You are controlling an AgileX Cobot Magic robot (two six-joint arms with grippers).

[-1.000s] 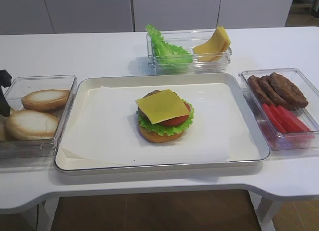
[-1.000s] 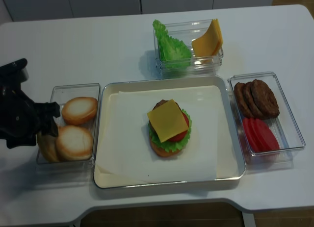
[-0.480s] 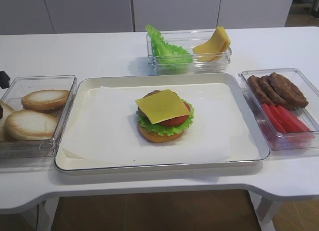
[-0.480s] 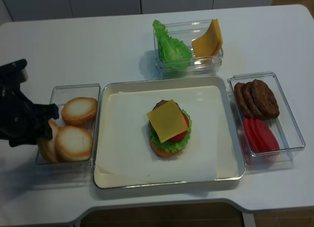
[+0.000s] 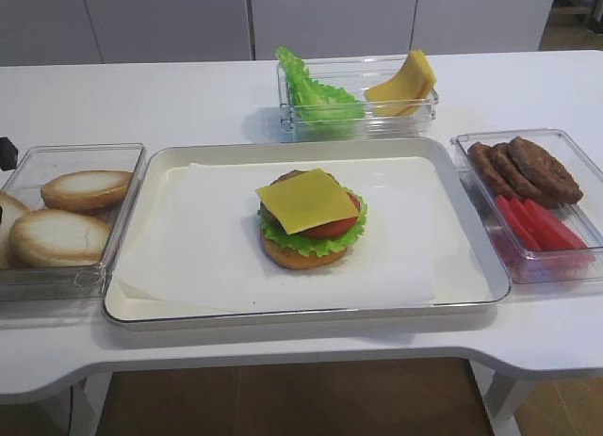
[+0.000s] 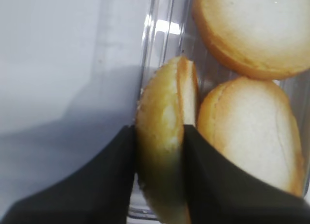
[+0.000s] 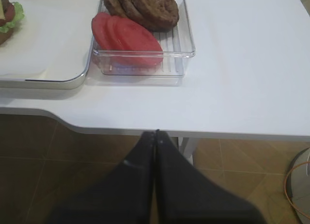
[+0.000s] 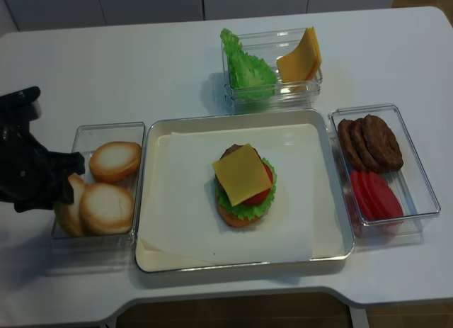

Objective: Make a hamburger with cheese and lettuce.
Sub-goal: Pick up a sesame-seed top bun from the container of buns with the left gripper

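Clamping left hand (image 6: 160, 161) on upright bun (image 6: 167, 137) in left bin (image 8: 85, 133) | right hand (image 7: 155, 137) pressed together off tabletop (image 7: 232, 88) edge | hamburger (image 8: 244, 186) mid-tray (image 8: 333, 193), cheese (image 8: 242, 173) topmost, lettuce (image 8: 244, 206) frilling beneath tomato

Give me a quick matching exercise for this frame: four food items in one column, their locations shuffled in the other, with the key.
Items:
1. cheese slice
2. tomato slices
3. upright bun half
4. loose lettuce bunch

Places:
A. clear box at the back of the table, beside the stacked cheese
B. pinched between the left gripper's fingers
C. top of the hamburger on the tray
D. right-hand box, in front of the patties

Pairs: 1-C, 2-D, 3-B, 4-A
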